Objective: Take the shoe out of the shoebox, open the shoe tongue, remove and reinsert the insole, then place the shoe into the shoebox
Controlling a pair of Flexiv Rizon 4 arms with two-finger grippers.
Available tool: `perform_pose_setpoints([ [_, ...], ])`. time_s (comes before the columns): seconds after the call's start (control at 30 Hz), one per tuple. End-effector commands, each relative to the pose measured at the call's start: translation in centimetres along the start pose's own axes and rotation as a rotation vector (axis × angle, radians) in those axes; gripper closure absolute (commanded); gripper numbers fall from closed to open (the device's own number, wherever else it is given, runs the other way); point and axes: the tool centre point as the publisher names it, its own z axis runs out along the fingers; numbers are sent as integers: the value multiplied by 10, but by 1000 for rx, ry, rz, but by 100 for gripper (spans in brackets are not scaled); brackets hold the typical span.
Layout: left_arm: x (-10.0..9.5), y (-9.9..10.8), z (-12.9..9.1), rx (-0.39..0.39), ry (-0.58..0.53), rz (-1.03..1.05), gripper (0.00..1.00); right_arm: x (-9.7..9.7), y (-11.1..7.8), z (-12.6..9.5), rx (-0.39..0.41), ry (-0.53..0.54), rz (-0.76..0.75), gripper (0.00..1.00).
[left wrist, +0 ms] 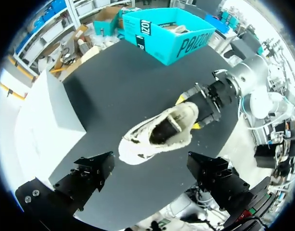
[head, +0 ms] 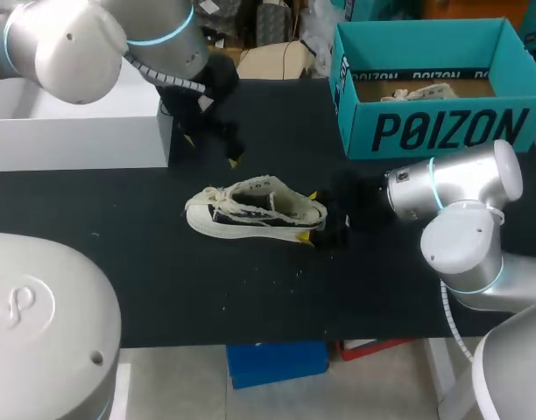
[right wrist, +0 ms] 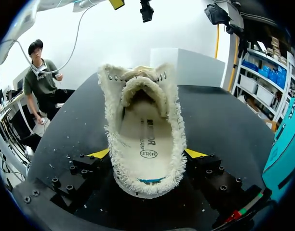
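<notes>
A cream, frayed low-top shoe (head: 250, 208) lies on its sole in the middle of the black table, toe to the left. My right gripper (head: 309, 216) is shut on its heel, one yellow tip on each side (right wrist: 100, 154). Through the shoe's mouth (right wrist: 146, 139) I see the insole (right wrist: 145, 132) lying flat inside and the tongue (right wrist: 143, 86) standing up ahead of it. My left gripper (head: 212, 150) hangs open above and behind the shoe, holding nothing. Its black fingers (left wrist: 89, 173) frame the shoe (left wrist: 159, 132) from above. The teal shoebox (head: 408, 131) stands open at the back right.
A white box (head: 75, 131) stands at the back left beside my left arm. The other cream shoe lies inside the shoebox. Bare black table (head: 207, 297) stretches from the shoe to the front edge.
</notes>
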Motion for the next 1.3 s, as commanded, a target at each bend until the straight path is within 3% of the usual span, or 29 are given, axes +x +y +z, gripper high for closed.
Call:
perform_pose_setpoints([
  [0.03, 22, -20, 11, -143, -124, -207, 0, 1, -1, 2, -1, -1, 1, 100],
  [0.3, 35, -27, 33, -125, -161, -318, 0, 1, -1, 2, -1, -1, 1, 100],
  [0.5, 37, -29, 48, -112, -107, -346, 0, 1, -1, 2, -1, -1, 1, 100],
  [0.8, 45, -41, 72, -266, -211, -466, 0, 1, -1, 2, -1, -1, 1, 100],
  [1.3, 63, -37, 102, -305, -335, -468, 0, 1, -1, 2, -1, -1, 1, 100],
])
